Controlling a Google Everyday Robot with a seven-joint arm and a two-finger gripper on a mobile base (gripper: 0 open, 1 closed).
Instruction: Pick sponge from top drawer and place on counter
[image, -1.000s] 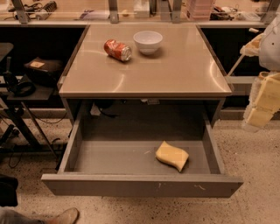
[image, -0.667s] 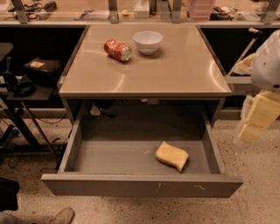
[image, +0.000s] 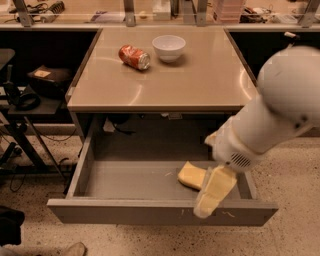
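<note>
The top drawer (image: 125, 212) is pulled wide open below the counter (image: 200, 80). The pale yellow sponge (image: 189, 175) lies on the drawer floor at the right, near the front. My gripper (image: 214, 191) hangs from the big white arm (image: 280, 110) that reaches in from the right. It is over the drawer's front right part, right beside the sponge, and covers the sponge's right end. I cannot tell whether it touches the sponge.
A red soda can (image: 134, 56) lies on its side and a white bowl (image: 168, 47) stands at the back of the counter. A dark side table with cables (image: 30, 95) is at the left. A shelf with clutter (image: 150, 10) runs along the back.
The arm has swung in from the right edge and down. The gripper is now over the drawer beside the sponge. The sponge, can and bowl have not moved.
</note>
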